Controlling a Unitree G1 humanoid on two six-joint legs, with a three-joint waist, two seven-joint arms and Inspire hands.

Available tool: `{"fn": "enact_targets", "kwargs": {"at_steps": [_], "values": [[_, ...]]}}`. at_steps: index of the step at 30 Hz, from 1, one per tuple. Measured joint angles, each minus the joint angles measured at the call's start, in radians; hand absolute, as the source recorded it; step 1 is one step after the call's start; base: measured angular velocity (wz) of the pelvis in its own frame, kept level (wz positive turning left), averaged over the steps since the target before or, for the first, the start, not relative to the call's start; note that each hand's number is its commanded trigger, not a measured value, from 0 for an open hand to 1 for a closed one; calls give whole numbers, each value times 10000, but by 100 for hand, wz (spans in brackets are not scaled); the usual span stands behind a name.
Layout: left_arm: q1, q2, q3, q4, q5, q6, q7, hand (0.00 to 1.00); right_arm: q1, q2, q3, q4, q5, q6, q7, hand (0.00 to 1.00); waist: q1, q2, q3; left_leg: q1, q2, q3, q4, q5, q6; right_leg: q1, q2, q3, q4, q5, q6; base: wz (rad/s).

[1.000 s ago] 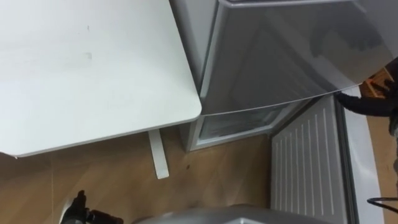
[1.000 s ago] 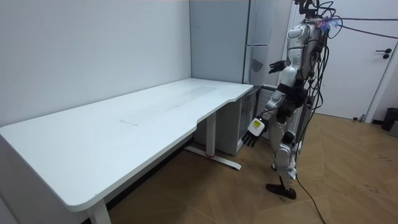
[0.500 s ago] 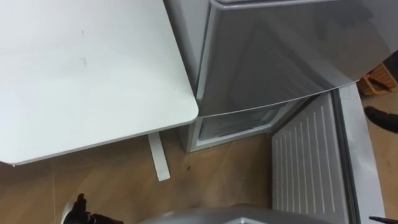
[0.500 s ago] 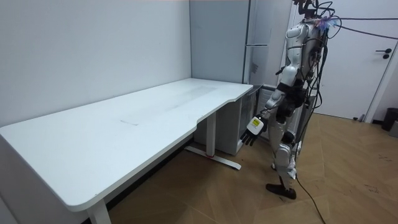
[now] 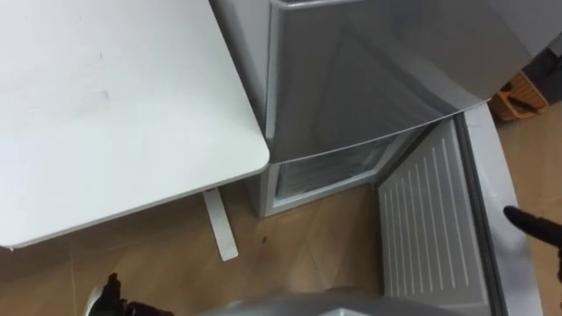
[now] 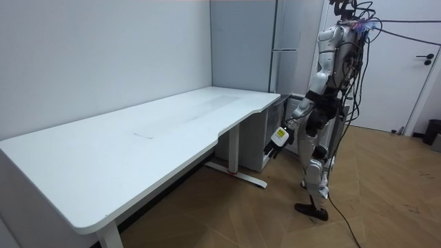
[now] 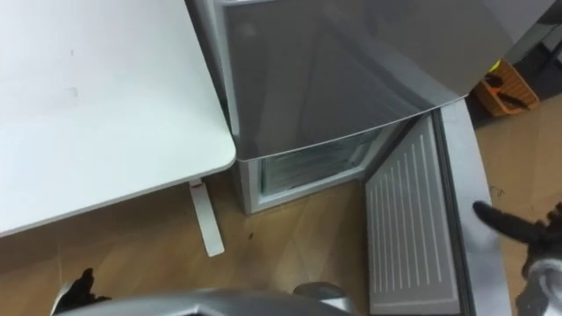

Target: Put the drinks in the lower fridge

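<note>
The white desk [image 5: 114, 114] takes up the robot's left side, its far edges cut off and one white leg [image 5: 219, 224] standing on the wood floor [image 5: 316, 246]. Next to it stands the grey fridge [image 5: 369, 79]. In the room view the robot is upright in front of it, at the desk's far end. The lower fridge [image 5: 325, 171] is open, but the closed upper door hides most of its inside – only a pale front strip shows, too dim to tell what it holds. Its door [image 5: 426, 228] is swung out to the robot's right, ribbed white lining facing the desk side. An orange crate [image 5: 516, 92] sits on the floor behind the fridge, partly cut off. The right hand [image 5: 531, 226] comes in over the door's grey outer edge with one dark finger stretched straight, holding nothing; whether it touches the door cannot be told. The left hand [image 6: 279, 136] hangs low beside the desk, fingers loose and empty – the label on its back is too small to read
</note>
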Motion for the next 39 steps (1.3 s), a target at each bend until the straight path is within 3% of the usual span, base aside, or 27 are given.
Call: {"fn": "enact_targets", "kwargs": {"at_steps": [6, 7, 11, 14, 21, 24, 30, 39], "values": [[11, 20, -78, -1, 9, 6, -211, 0, 65, 121, 345, 440, 19, -2, 670, 0, -24, -67, -30, -26, 8, 88, -2, 0, 0, -56, -4, -4, -11, 2, 2, -3], [21, 25, -162, -1, 12, 6, -249, 0, 103, 148, 433, 468, 41, -29, 821, 0, -2, -23, -1, -32, 9, 87, 2, 0, -1, -54, -5, -20, -28, 8, -1, 0], [18, 24, -305, 0, 4, 5, -278, 0, 200, 148, 732, 445, 405, -15, 1578, 0, 3, -80, -10, -60, 14, 83, 0, -1, -1, -60, -2, -30, -120, 53, -2, 0], [-11, 48, -395, 0, -44, 5, -283, 0, 256, 204, 1131, 353, 582, -11, 1906, 0, 151, -63, -17, -120, 34, 90, 9, -1, 0, -85, 18, -20, -176, 162, -5, -3], [-147, -14, -963, 174, -198, 39, -444, 0, 420, 805, 2126, 120, 689, 47, 2915, 0, 534, 77, -10, -125, 57, 80, 1, -1, -1, -5, 45, -43, -164, 190, -25, 0], [-178, -24, -1171, 254, -196, 38, -472, 0, 467, 1013, 2779, -355, 710, 63, 3101, 0, 551, 148, -7, -142, 57, 85, -3, -1, -1, -25, 47, -48, -157, 192, -26, 0], [-336, -106, -1760, 242, -215, 48, -438, 0, 636, 1206, 3166, -1081, 1150, 114, 3129, 0, 545, 289, 10, -299, -13, 101, -9, 8, 44, -196, -11, -34, -174, 304, 52, -5], [-488, -145, -2266, 150, -436, -11, -389, 0, 1005, 1157, 3504, -1805, 2158, 77, 2815, 0, 777, 442, 7, -509, 7, 191, 21, 31, 70, -467, 32, -25, -166, 406, 7, -6]]}}
